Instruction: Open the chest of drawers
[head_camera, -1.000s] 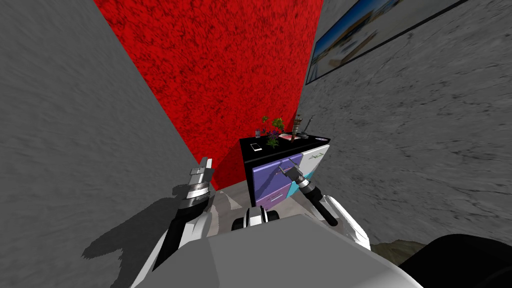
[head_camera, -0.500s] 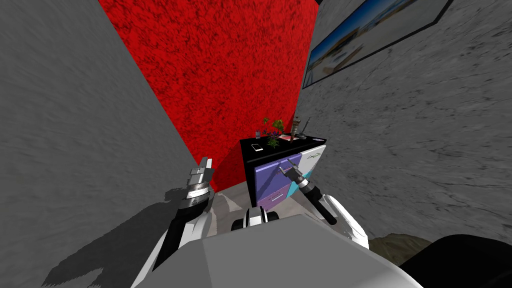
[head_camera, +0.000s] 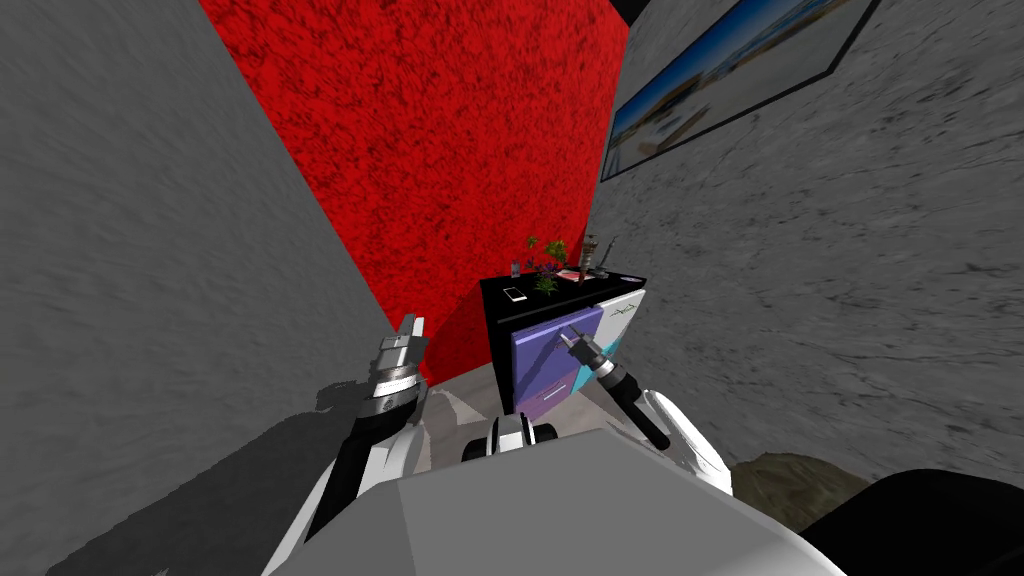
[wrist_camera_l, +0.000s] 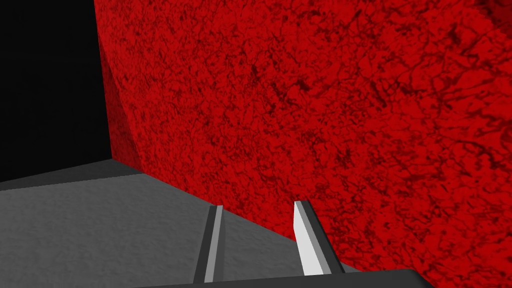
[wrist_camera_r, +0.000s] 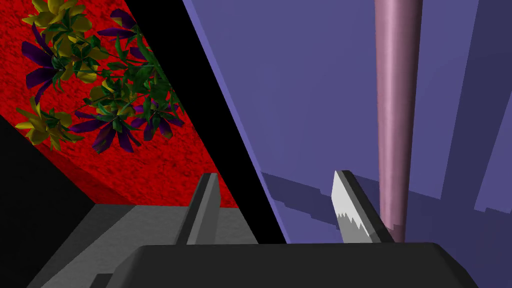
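Right pincer (head_camera: 572, 336) has stayed at the purple drawer (head_camera: 548, 360).
My fingers are apart, with the pink handle (wrist_camera_r: 397, 100) just beside one, not between them. The chest (head_camera: 500, 345) stands far right and, I think, unopened.

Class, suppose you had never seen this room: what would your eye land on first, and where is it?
The blazing red wall fills the far end. Against it stands the chest of drawers with its purple front, yellow-and-purple flowers on top. The right gripper hovers at that front, jaws open, beside a pink bar handle.
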